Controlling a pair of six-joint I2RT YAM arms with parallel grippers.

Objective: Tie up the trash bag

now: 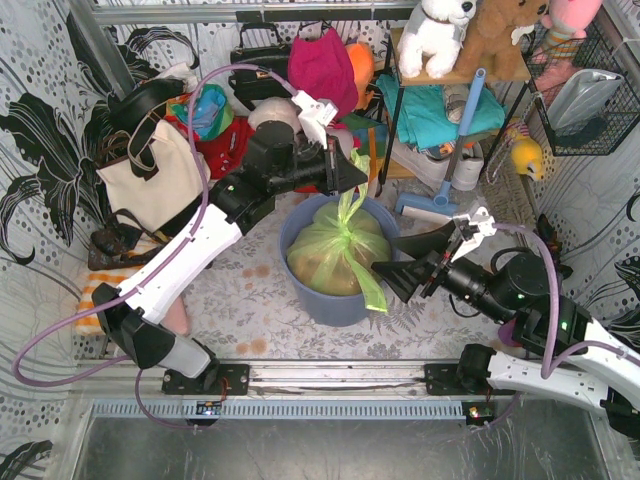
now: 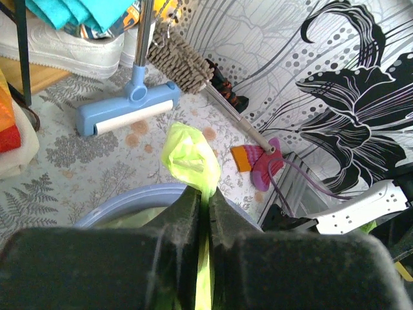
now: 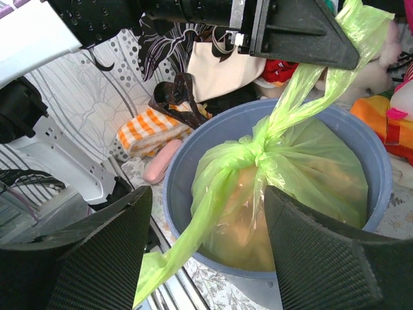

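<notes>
The light-green trash bag [image 1: 335, 250] sits in a round blue-grey bin [image 1: 320, 305], with tan paper showing through it. Its top is gathered in a knot [image 3: 255, 152] with two tails coming off it. My left gripper [image 2: 205, 194] is shut on the far tail [image 2: 187, 152] and holds it up and taut above the bin's back rim [image 1: 352, 180]. My right gripper [image 3: 206, 239] stands open at the bin's near right side [image 1: 390, 265]. The other tail [image 3: 193, 226] hangs over the rim just beyond its fingertips, touching neither.
A blue roller mop [image 2: 126, 110] and a brush lie on the floor behind the bin. A white tote bag [image 1: 150, 175] stands at the left, and a shelf with stuffed toys [image 1: 470, 35] at the back. A checked cloth [image 3: 145, 129] and a pink bar [image 3: 161, 161] lie left of the bin.
</notes>
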